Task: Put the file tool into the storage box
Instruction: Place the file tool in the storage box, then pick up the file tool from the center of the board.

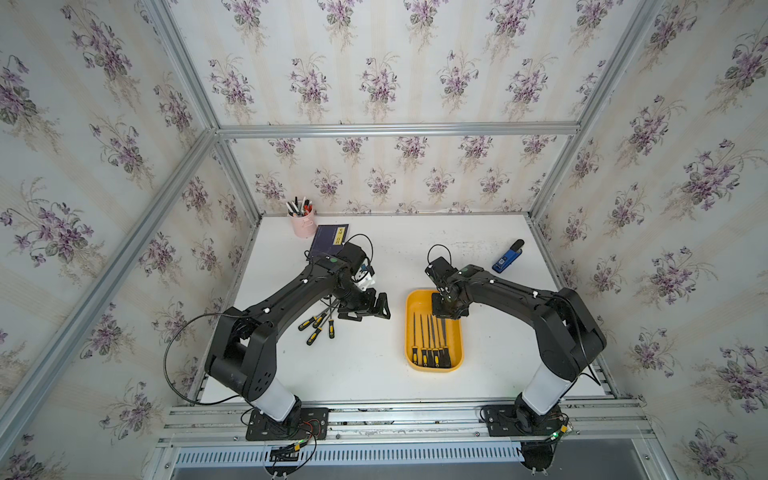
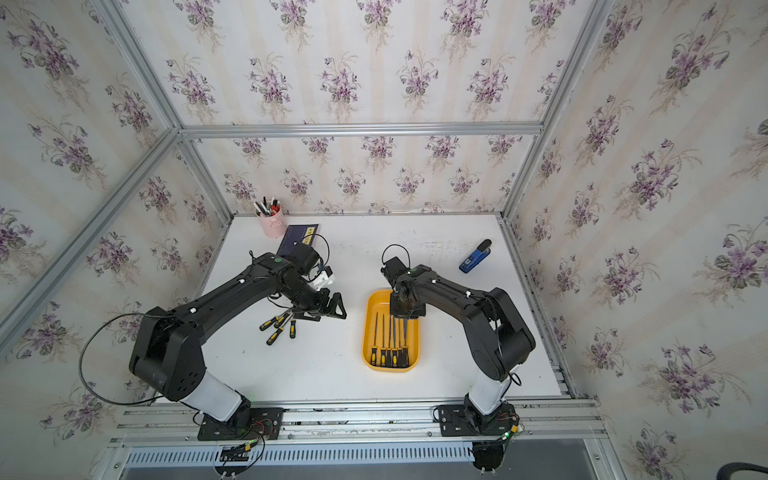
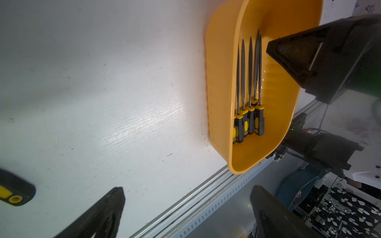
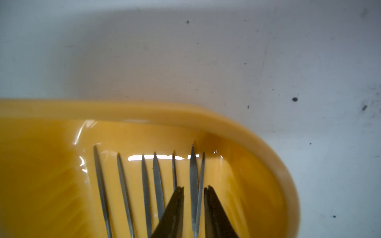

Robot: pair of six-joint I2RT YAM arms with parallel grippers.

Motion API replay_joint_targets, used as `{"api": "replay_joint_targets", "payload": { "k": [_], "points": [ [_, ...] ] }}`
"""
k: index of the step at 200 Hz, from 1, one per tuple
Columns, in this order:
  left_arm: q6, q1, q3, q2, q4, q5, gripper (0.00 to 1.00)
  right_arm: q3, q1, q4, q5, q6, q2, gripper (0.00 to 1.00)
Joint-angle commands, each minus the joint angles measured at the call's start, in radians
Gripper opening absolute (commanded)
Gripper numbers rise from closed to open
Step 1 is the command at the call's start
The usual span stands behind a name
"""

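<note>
files in tray, pincers open

white table (image 1: 365, 374) in a floral-papered booth. nearest, yellow storage box (image 1: 408, 332) holds files (image 1: 432, 353) side by side. right gripper (image 4: 193, 189) low over their tips, jaws slightly apart, gripping nothing. left gripper (image 3: 188, 188) wide open beside loose files (image 1: 318, 326). pink cup (image 1: 302, 226) farthest.

The storage box (image 1: 434, 368) sits right of centre on the worktop (image 1: 365, 374), files (image 1: 430, 336) lying side by side in it, handles toward the near edge. Left of it, well apart, loose files (image 1: 318, 326) lie on the worktop; the left end effector (image 1: 370, 311) hangs between them and the box, the right end effector (image 1: 446, 309) over the box's far end. A pen cup (image 1: 302, 224) stands at the back left corner, a booklet (image 1: 330, 239) just beside it, a stapler (image 1: 508, 257) near the back right.
</note>
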State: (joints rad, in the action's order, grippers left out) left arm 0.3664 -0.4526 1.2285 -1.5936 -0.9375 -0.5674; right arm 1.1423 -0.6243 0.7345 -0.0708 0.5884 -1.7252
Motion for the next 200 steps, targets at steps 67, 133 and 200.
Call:
{"api": "replay_joint_targets", "payload": {
  "k": [67, 133, 200],
  "points": [
    [0.072, 0.13, -0.022, 0.055, -0.174, 0.253, 1.0, 0.138, -0.002, 0.102, -0.039, 0.028, 0.107, 0.35],
    [0.097, 0.191, -0.092, 0.01, -0.071, 0.315, 0.77, 0.195, -0.029, 0.084, 0.019, 0.047, 0.154, 0.33],
    [0.126, 0.191, -0.121, -0.091, 0.014, 0.38, 0.61, 0.159, -0.055, 0.06, 0.034, 0.07, 0.148, 0.32]
  ]
}}
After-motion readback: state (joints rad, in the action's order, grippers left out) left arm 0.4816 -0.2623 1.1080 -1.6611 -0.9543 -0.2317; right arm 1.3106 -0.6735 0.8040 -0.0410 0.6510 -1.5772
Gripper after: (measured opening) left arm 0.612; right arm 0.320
